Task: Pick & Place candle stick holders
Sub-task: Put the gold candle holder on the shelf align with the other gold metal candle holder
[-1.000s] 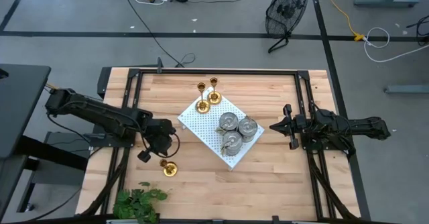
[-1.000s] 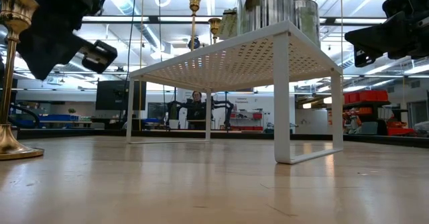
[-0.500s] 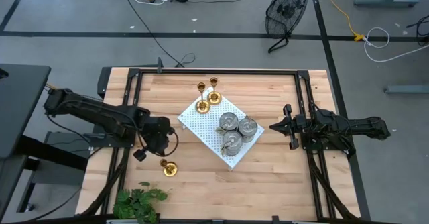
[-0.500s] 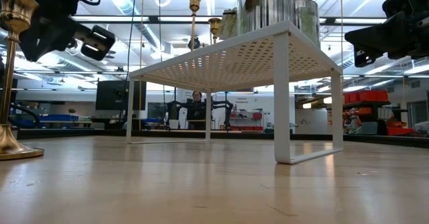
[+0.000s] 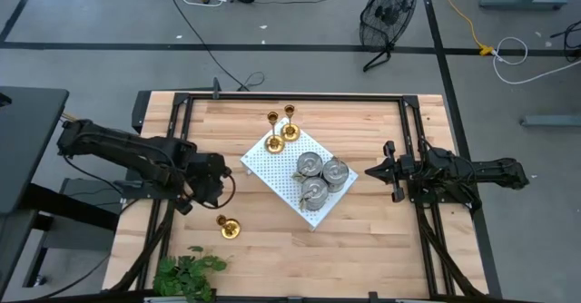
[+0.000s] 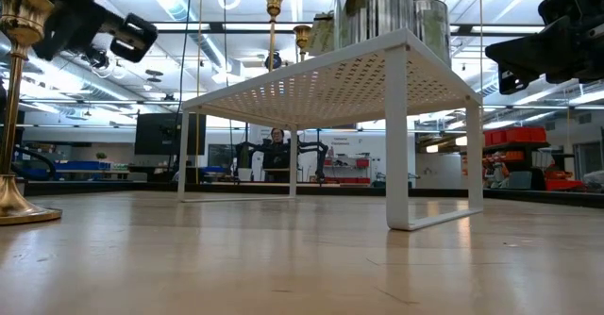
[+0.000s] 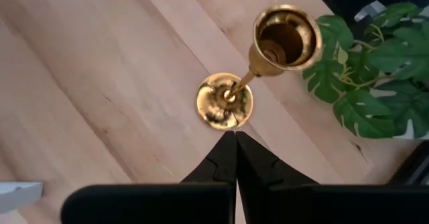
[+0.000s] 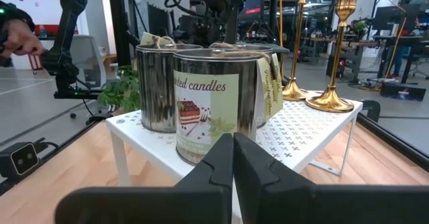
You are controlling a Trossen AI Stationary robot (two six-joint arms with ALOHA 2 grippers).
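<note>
Two of three candle stick holders up on the white perforated board (image 5: pixel 272 171), centre of the high view. Two brass holders (image 5: pixel 280 131) at the board's upper-left end, one at (image 5: pixel 273 142), the other at (image 5: pixel 290 130) at or just past the far edge; hard to tell which. Three silver-grey tins (image 5: pixel 319 178) clustered at the lower-right end, labelled like candle tins in the right wrist view (image 8: pixel 204 106).

One brass holder (image 5: pixel 227 228) left on the bare wooden table (image 5: pixel 363 230), lower left, upright, near the green plant (image 5: pixel 188 272).

Left gripper (image 5: pixel 207 183) above and just up-frame of that holder, fingers pinched shut, empty; stem and cup clear of the tips in the left wrist view (image 7: pixel 234 143).

Right gripper (image 5: pixel 374 171) parked right of the board, shut, empty.

Judged: nearly done. Remaining: grasp the last brass piece and set it on the board.
</note>
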